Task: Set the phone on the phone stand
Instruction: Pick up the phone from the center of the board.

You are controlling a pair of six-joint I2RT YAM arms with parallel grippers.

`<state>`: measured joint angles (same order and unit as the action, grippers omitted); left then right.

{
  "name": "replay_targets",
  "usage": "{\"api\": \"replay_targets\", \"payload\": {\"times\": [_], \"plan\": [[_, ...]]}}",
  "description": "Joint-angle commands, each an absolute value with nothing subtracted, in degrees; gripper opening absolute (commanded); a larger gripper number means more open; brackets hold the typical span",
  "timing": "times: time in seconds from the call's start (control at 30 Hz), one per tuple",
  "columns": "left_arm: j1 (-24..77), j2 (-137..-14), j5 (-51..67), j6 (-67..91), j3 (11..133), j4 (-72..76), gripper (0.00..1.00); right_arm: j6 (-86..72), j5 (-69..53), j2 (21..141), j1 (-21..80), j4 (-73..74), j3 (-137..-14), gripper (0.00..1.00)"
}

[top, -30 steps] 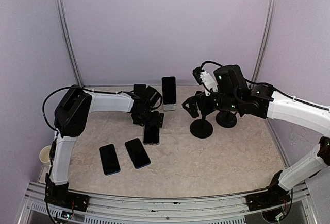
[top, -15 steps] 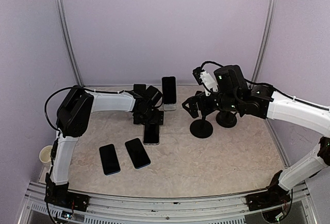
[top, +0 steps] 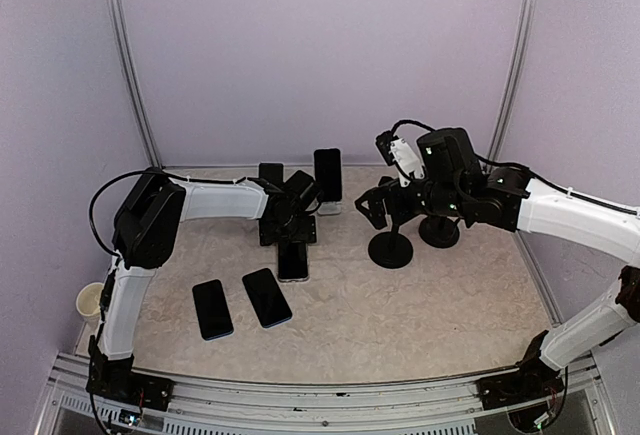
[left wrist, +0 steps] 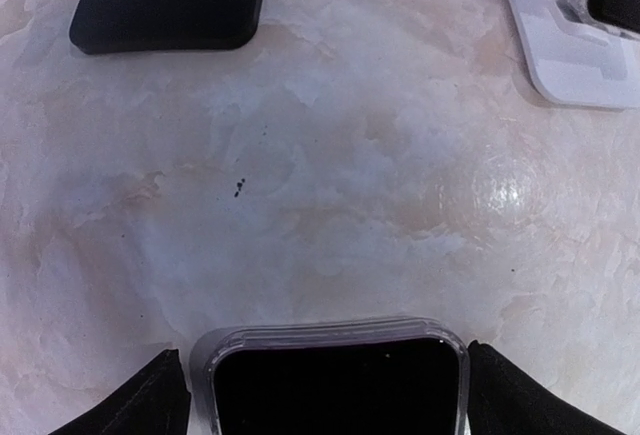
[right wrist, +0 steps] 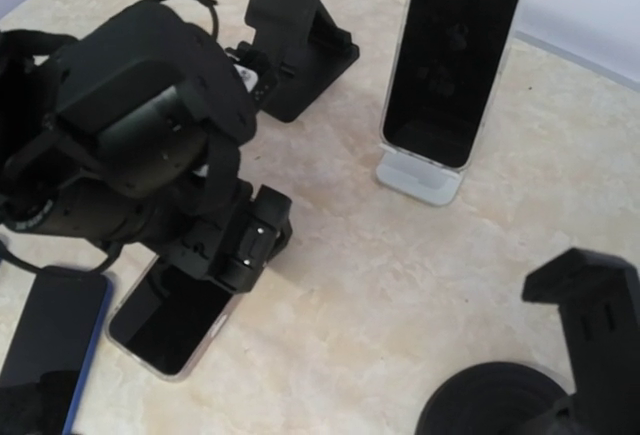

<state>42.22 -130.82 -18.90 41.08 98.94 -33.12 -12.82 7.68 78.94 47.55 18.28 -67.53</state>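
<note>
A phone in a clear case (top: 293, 261) lies flat on the table. It also shows in the left wrist view (left wrist: 335, 380) and the right wrist view (right wrist: 165, 323). My left gripper (top: 288, 233) is low over its far end, with a black finger (left wrist: 150, 405) at each side of the case. A white stand (top: 328, 207) at the back holds another phone (top: 327, 174) upright. An empty black folding stand (top: 271, 172) sits beside it. My right gripper (top: 373, 208) hovers empty above a round black stand (top: 391, 249); its jaws look spread.
Two more phones (top: 212, 308) (top: 267, 297) lie flat at the front left. A second round black stand (top: 439, 231) sits under the right arm. A small cup (top: 88, 301) is at the left edge. Purple walls close in the table.
My left gripper has shifted slightly to the right and settled over the far end of the clear-cased phone. The right arm has not moved.
</note>
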Motion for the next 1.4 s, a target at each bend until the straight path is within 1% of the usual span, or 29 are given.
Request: {"api": "replay_targets", "payload": {"times": [0.0,0.13,0.27,0.43,0.47,0.53,0.57,0.67,0.77,1.0,1.07,1.3,1.37], "plan": [[42.45,-132.28,-18.14,44.93,98.98,-37.44,0.9,-11.89,7.09,76.84,46.72,16.73,-66.42,1.0],[42.45,-132.42,-17.74,45.2,99.44,-37.53,0.83,-11.86,6.82,76.65,46.4,16.49,-66.28,1.0],[42.45,-132.23,-17.04,44.28,99.5,-36.98,0.67,-11.69,6.86,76.47,46.12,16.6,-66.29,1.0],[42.16,-131.41,-16.79,42.98,99.29,-35.66,0.63,-11.62,6.86,76.13,45.8,16.7,-66.3,1.0],[42.04,-131.14,-16.79,42.53,99.22,-35.22,0.6,-11.68,6.81,76.11,45.87,16.74,-66.41,1.0],[41.72,-129.89,-16.37,40.61,98.12,-32.89,0.53,-11.72,6.84,75.98,45.79,16.87,-66.55,1.0],[41.6,-129.07,-16.43,40.12,97.32,-31.6,0.51,-11.7,6.93,75.9,45.79,16.96,-66.54,1.0],[40.93,-127.15,-16.66,38.11,96.32,-28.56,0.37,-11.82,7.02,75.69,45.79,17.27,-66.58,1.0],[40.57,-126.08,-17.49,36.04,96.45,-27.12,0.29,-11.93,7.22,75.5,45.77,17.47,-66.62,1.0],[40.19,-123.08,-17.88,31.24,96.01,-24.26,0.23,-11.96,7.01,75.73,45.75,17.67,-67.1,1.0],[40.04,-122.08,-17.1,29.49,95.57,-23.15,0.19,-12.02,7.02,75.99,45.79,17.69,-67.24,1.0],[38.95,-117.25,-14.42,26.22,90.96,-17.63,0.17,-11.85,7.2,76.68,45.79,17.67,-67.55,1.0],[38.94,-116.15,-14.52,25.49,90.0,-16.6,0.11,-11.82,7.19,76.86,45.7,17.67,-67.42,1.0]]}}
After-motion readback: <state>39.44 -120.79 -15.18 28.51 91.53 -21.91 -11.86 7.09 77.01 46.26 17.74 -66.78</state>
